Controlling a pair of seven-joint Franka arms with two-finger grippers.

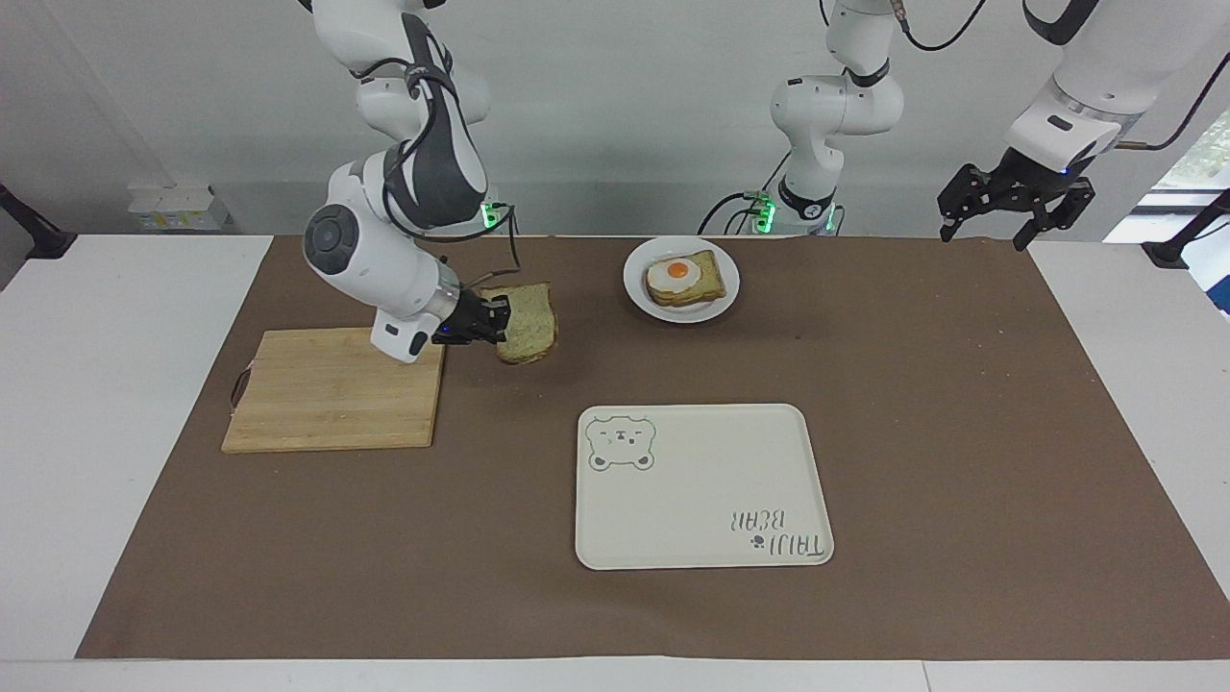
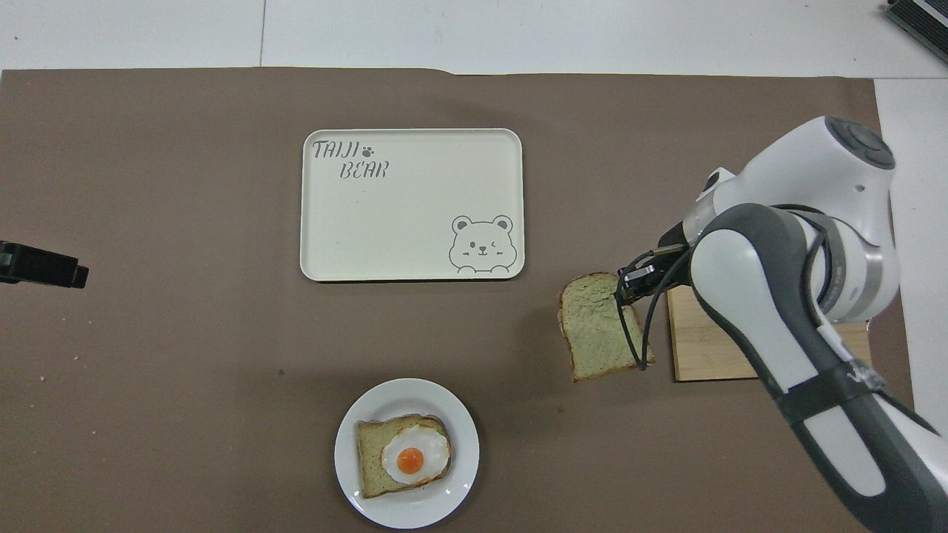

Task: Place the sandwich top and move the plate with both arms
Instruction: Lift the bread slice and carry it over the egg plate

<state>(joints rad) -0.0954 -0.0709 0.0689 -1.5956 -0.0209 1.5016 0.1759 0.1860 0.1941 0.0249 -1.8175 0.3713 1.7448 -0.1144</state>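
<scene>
You had the right arm's black two-finger gripper (image 1: pixel 492 321) clamped on one edge of the sandwich top (image 1: pixel 528 322), a pale, speckled slice of bread with a brown crust, and it held that slice tilted in the air over the bare brown table cover (image 1: pixel 961 432), just off the edge of the pale wooden cutting board (image 1: pixel 332 399) on the side toward the plate. The slice touched nothing but the gripper. In the overhead view the same slice (image 2: pixel 598 326) hung between the board (image 2: pixel 703 348) and the small round white plate (image 2: pixel 463 474), well apart from the plate.

Your plate (image 1: pixel 728 288) sat on the cover close to the robots, roughly midway between the two arm bases. On it lay a slice of toast (image 1: pixel 706 279) topped with a fried egg (image 1: pixel 673 274) with an orange yolk.

The large rectangular cream tray (image 1: pixel 701 500), printed with a bear drawing and the words TAIJI BEAR, lay farther from the robots than the plate, with nothing on it.

Your left arm waited, its black gripper (image 1: pixel 1014 207) raised over the cover at its own end of the table, fingers spread wide and holding nothing. Only its dark tip (image 2: pixel 41 265) showed at the edge of the overhead view.
</scene>
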